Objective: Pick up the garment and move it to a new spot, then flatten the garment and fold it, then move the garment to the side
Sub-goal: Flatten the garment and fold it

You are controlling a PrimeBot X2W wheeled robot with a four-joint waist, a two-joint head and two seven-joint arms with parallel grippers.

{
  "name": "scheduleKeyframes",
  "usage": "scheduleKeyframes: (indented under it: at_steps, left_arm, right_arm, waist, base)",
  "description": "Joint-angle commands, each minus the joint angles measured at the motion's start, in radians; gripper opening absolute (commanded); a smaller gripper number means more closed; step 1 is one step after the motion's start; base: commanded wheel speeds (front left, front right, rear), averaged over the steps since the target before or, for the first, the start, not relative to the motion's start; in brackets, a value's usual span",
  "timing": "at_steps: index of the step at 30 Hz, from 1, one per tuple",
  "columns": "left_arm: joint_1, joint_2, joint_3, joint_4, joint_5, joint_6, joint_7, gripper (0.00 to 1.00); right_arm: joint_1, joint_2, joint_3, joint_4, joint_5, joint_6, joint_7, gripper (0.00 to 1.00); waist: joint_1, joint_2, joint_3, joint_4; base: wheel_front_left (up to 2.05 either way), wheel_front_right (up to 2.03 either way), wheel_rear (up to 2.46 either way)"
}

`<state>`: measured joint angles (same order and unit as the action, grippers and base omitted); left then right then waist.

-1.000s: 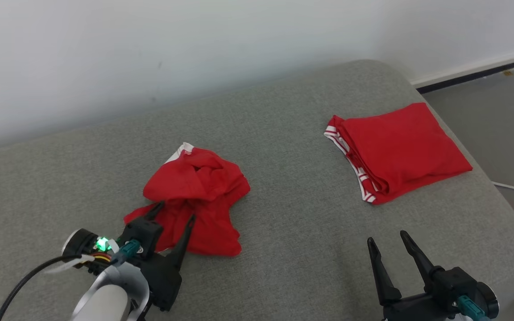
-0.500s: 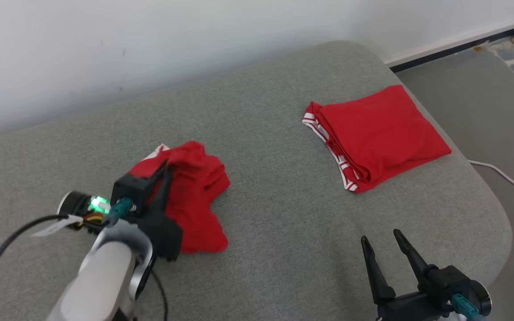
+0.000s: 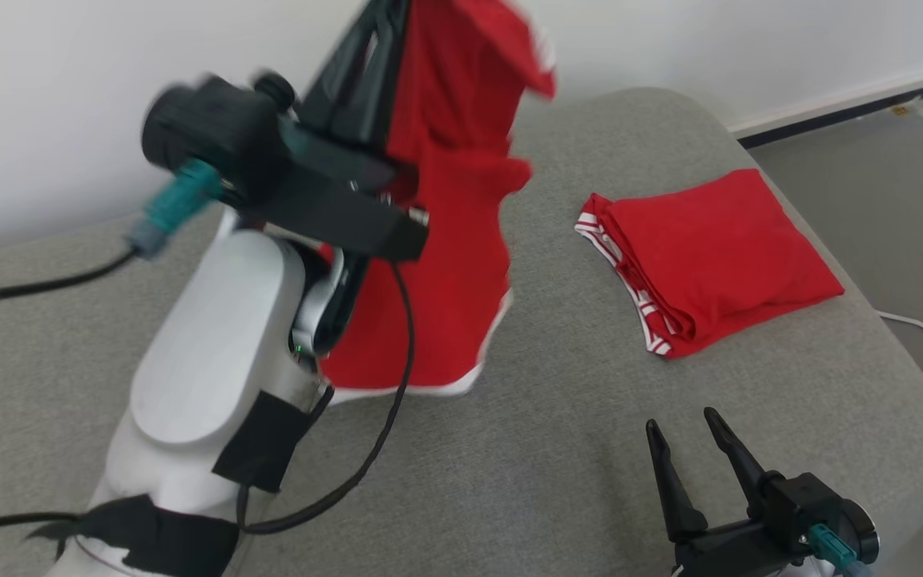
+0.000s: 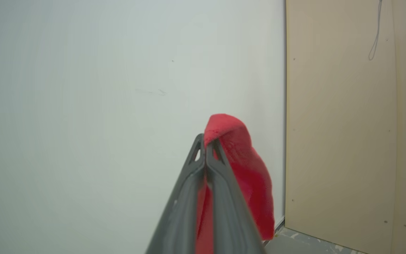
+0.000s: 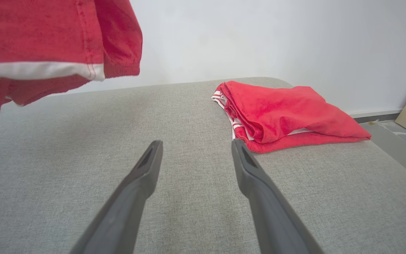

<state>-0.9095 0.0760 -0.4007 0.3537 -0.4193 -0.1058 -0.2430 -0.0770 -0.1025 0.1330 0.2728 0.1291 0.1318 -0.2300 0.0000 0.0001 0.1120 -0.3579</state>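
Observation:
The red garment (image 3: 445, 240) with white trim hangs in the air above the grey padded surface (image 3: 525, 481). My left gripper (image 3: 377, 48) is raised high and shut on the garment's top edge. In the left wrist view the gripper (image 4: 205, 139) is closed, with red cloth (image 4: 245, 169) pinched at its tips and draped down its right side. The garment's white-banded lower hem (image 5: 41, 35) hangs at the upper left of the right wrist view. My right gripper (image 3: 679, 421) rests low near the surface's front right, open (image 5: 196, 144) with nothing between its fingers.
A second red garment (image 3: 710, 256), folded, lies at the right of the surface (image 5: 280, 113). A white wall stands close behind. Right of the surface's rounded edge are grey floor and a white cable (image 3: 918, 328). A beige board (image 4: 347, 123) leans by the wall.
My left gripper shut on the crumpled garment and lifted it high off the surface, so it now hangs unfurled. The head camera has shifted. The right gripper has stayed in place.

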Motion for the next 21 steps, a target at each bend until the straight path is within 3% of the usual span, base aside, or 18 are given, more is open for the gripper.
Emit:
scheduleKeyframes:
  at_steps: [1,7,15,16,17,21]
  left_arm:
    - [-0.017,-0.008,0.020,-0.037,-0.035,0.003,-0.009,0.00]
    - [0.055,-0.014,0.069,-0.102,-0.118,0.055,0.006,0.00]
    - [0.383,0.101,0.208,0.041,-0.195,0.175,0.040,0.00]
    - [0.409,0.116,0.225,0.071,-0.200,0.187,0.032,0.06]
    - [0.437,0.127,0.249,0.110,-0.213,0.204,0.030,1.00]
    - [0.489,0.146,0.313,0.214,-0.244,0.243,0.018,1.00]
  right_arm:
    - [0.014,0.001,-0.004,-0.001,-0.001,-0.002,-0.005,1.00]
    - [0.018,-0.005,-0.013,-0.008,-0.002,-0.002,-0.002,1.00]
    - [0.017,-0.005,-0.004,-0.016,-0.002,-0.002,0.008,1.00]
    - [0.013,-0.005,-0.001,-0.017,-0.002,-0.002,0.009,1.00]
    - [0.006,-0.005,0.007,-0.018,-0.002,-0.002,0.013,1.00]
    - [-0.001,-0.011,0.013,-0.019,0.001,-0.002,0.015,1.00]
  waist:
    - [0.0000,-0.0001,-0.009,0.019]
    - [0.0000,-0.0001,-0.016,0.074]
    - [0.0000,-0.0001,-0.009,0.173]
    - [0.0000,-0.0001,-0.006,0.183]
    - [0.0000,-0.0001,-0.005,0.190]
    - [0.0000,-0.0001,0.000,0.218]
  base:
    - [0.00,0.00,0.00]
    - [0.00,0.00,0.00]
    - [0.00,0.00,0.00]
    - [0.00,0.00,0.00]
    - [0.00,0.00,0.00]
    - [0.00,0.00,0.00]
